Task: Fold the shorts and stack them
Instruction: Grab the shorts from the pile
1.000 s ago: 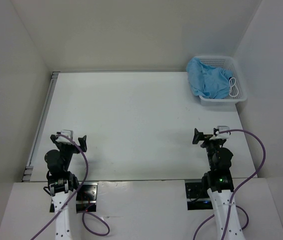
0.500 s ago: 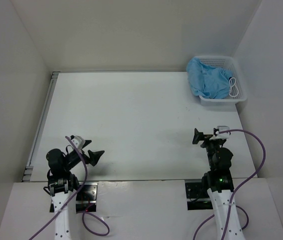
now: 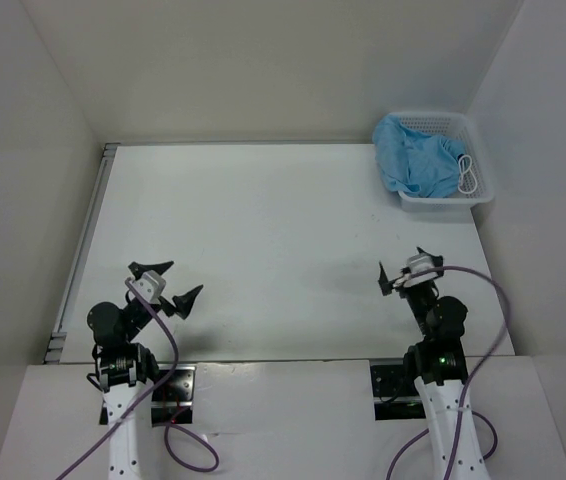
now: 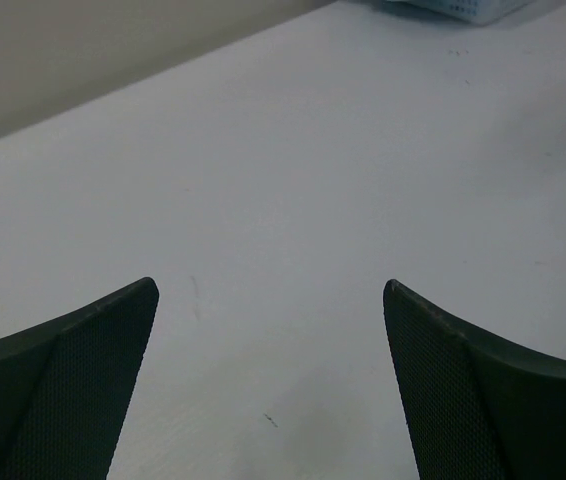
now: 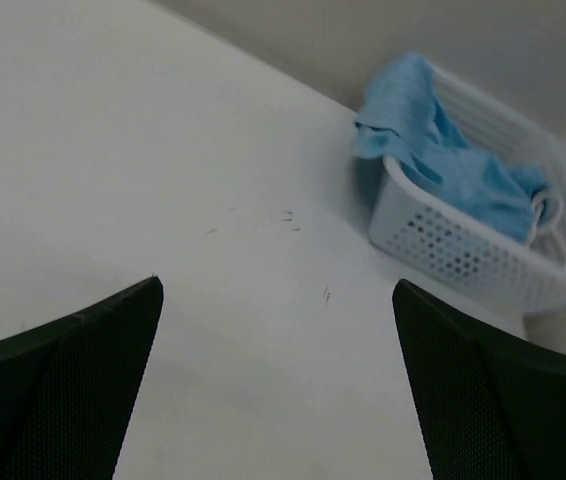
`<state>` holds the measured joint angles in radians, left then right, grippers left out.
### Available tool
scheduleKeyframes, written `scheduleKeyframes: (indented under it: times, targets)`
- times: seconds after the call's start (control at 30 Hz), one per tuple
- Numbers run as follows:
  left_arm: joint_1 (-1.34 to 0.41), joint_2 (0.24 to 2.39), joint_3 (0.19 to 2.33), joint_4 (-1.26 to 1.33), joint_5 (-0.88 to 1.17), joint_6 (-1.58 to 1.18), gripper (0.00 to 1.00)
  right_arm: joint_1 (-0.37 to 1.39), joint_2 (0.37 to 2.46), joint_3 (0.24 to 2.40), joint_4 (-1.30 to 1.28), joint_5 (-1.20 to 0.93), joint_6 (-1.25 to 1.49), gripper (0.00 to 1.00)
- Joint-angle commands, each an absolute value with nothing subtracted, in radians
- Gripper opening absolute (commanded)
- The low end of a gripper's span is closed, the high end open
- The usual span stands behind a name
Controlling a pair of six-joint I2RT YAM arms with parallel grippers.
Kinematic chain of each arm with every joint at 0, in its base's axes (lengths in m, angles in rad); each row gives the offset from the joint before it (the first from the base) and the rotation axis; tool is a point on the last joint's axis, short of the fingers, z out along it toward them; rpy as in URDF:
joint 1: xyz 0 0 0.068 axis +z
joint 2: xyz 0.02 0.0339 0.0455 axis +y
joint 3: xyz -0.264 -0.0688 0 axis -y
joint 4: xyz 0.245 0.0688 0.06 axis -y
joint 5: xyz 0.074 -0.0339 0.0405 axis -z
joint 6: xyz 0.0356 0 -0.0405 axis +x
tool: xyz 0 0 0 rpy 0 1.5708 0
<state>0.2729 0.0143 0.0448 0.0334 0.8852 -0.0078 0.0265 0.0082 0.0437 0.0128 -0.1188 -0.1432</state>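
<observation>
The light blue shorts (image 3: 418, 160) lie bunched in a white mesh basket (image 3: 433, 202) at the table's far right corner, one part hanging over the basket's left rim. Their white drawstring (image 3: 468, 176) shows at the right side. The shorts (image 5: 443, 160) and basket (image 5: 463, 260) also show in the right wrist view. My left gripper (image 3: 171, 284) is open and empty near the front left of the table. My right gripper (image 3: 403, 270) is open and empty near the front right, well short of the basket.
The white table (image 3: 263, 230) is boxed in by white walls at the back and both sides. A metal rail (image 3: 83, 250) runs along its left edge.
The left gripper has swung from pointing right to pointing toward the table's middle and has stayed wide open. The right gripper has turned toward the basket and has stayed open.
</observation>
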Motion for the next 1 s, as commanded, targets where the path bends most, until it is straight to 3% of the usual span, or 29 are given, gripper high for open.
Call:
scheduleKeyframes:
  times: [0.0, 0.03, 0.2, 0.23, 0.3, 0.37, 0.4, 0.5, 0.53, 0.57, 0.63, 0.7, 0.9, 0.97]
  targets:
    - [0.258, 0.052, 0.069, 0.288, 0.764, 0.000, 1.00, 0.032, -0.011, 0.024, -0.156, -0.769, -1.319, 1.00]
    - [0.247, 0.079, 0.087, 0.288, 0.714, 0.000, 1.00, 0.047, 0.000, 0.003, -0.128, -0.790, -1.714, 0.98]
    - [0.186, 0.406, 0.245, 0.327, 0.588, 0.000, 1.00, 0.094, 0.000, 0.003, 0.107, -0.713, -1.718, 1.00]
    - [0.170, 0.578, 0.299, 0.327, 0.553, 0.000, 1.00, 0.094, 0.029, 0.014, 0.203, -0.695, -1.718, 1.00]
    - [0.126, 0.793, 0.547, 0.245, 0.412, 0.000, 1.00, 0.094, 0.213, 0.082, 0.285, -0.657, -1.718, 1.00]
    - [0.126, 1.139, 0.767, 0.128, 0.355, 0.000, 1.00, 0.107, 0.416, 0.309, 0.273, -0.553, -1.701, 0.99]
    - [0.126, 1.219, 0.917, 0.071, 0.354, 0.000, 1.00, 0.133, 0.639, 0.401, 0.273, -0.507, -1.589, 0.99]
    - [0.057, 1.371, 1.035, -0.015, 0.396, 0.000, 1.00, 0.245, 0.956, 0.821, 0.266, -0.118, -1.227, 0.99]
    - [0.036, 1.462, 1.149, -0.067, 0.378, 0.000, 1.00, 0.268, 1.167, 1.068, 0.220, 0.061, -0.954, 0.99]
    - [0.023, 1.515, 1.216, -0.195, 0.367, 0.000, 1.00, 0.258, 1.266, 1.186, 0.046, 0.098, -0.846, 0.99]
    - [0.023, 1.689, 1.357, -0.332, 0.396, 0.000, 1.00, 0.200, 1.500, 1.434, -0.079, 0.121, -0.624, 0.99]
    - [0.032, 1.785, 1.514, -0.489, 0.426, 0.000, 1.00, 0.157, 1.612, 1.541, -0.192, 0.106, -0.508, 0.99]
    - [0.031, 1.845, 1.489, -0.506, 0.490, 0.000, 1.00, -0.049, 2.107, 2.107, -0.546, -0.016, -0.030, 1.00]
    - [0.003, 1.855, 1.480, -0.506, 0.418, 0.000, 1.00, -0.083, 2.173, 2.108, -0.523, 0.007, 0.018, 1.00]
